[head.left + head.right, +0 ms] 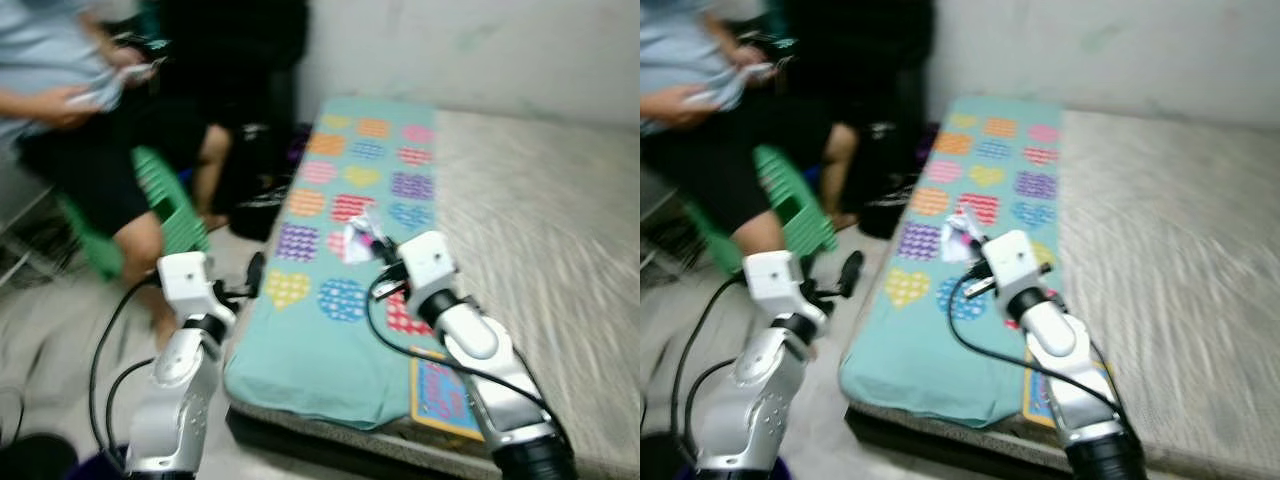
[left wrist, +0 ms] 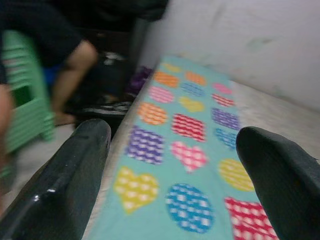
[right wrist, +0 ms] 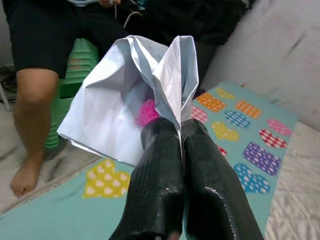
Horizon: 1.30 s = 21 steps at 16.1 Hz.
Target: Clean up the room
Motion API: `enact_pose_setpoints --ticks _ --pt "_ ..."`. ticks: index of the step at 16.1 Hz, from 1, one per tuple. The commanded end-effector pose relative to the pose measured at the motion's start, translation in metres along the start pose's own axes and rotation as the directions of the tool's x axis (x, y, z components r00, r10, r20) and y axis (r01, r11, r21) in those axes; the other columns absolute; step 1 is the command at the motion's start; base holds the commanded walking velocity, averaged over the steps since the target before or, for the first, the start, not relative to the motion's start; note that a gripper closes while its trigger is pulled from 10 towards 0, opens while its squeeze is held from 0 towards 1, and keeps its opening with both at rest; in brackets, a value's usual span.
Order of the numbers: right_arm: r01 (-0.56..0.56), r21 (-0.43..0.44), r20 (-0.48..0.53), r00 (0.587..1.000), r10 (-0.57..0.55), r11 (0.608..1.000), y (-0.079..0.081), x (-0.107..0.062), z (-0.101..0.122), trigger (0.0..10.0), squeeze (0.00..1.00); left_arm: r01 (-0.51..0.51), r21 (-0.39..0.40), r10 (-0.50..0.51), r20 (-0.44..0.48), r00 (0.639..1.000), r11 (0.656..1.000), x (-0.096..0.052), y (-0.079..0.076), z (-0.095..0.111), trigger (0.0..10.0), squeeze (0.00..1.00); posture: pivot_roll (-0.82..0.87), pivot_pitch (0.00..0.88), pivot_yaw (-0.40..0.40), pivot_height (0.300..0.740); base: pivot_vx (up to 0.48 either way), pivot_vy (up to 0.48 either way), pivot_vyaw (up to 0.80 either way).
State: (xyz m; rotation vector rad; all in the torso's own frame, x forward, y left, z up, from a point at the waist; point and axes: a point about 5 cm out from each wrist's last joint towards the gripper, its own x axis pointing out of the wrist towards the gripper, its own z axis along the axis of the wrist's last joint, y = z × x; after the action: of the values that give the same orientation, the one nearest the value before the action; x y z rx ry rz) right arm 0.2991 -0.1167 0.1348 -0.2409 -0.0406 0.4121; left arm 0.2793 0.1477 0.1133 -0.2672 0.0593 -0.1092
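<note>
Crumpled white paper [image 3: 125, 100], light, soft and easily torn, hangs above the heart-patterned mat [image 1: 330, 300], pinched by one folded edge in the right gripper [image 3: 181, 131]; the left gripper [image 2: 175, 165] is spread empty.

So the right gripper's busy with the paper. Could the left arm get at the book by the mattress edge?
Probably not as things stand: the left gripper hangs beside the teal heart blanket, and the book lies beyond it, under the right arm.

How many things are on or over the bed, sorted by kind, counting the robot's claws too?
Claws: 2, left claw open beside the bed, right claw shut on the white wrapper
White wrapper: 1
Heart-pattern mat: 1
Book: 1
Total: 5
</note>
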Motion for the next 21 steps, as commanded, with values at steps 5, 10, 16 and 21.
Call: enact_pose_setpoints --ticks 5,10,16,21 --pt "-0.026 -0.001 0.031 0.999 0.026 1.000 0.006 0.003 0.007 10.0 0.00 -0.027 0.016 0.027 0.005 1.000 1.000 0.001 0.005 0.002 10.0 0.00 -0.22 0.000 0.023 0.740 0.000 0.000 0.80" --pt "-0.030 0.011 0.035 0.999 0.030 0.999 0.007 0.003 0.007 10.0 0.00 -0.024 0.021 0.024 0.004 1.000 0.999 0.001 0.005 0.001 10.0 0.00 -0.22 0.000 0.022 0.740 0.000 0.000 0.80" --pt "-0.023 0.054 0.052 0.998 0.021 0.998 0.004 0.004 0.008 10.0 0.00 -0.056 0.106 0.052 0.037 0.998 0.993 0.001 0.006 0.005 10.0 0.00 -0.20 0.000 0.022 0.740 0.000 0.000 0.53" --pt "0.035 0.102 0.082 0.996 -0.044 0.994 0.004 0.019 0.011 10.0 0.00 -0.080 0.164 0.072 0.057 0.996 0.983 0.004 0.016 0.014 10.0 0.00 -0.17 0.000 0.073 0.740 0.000 0.000 0.00"
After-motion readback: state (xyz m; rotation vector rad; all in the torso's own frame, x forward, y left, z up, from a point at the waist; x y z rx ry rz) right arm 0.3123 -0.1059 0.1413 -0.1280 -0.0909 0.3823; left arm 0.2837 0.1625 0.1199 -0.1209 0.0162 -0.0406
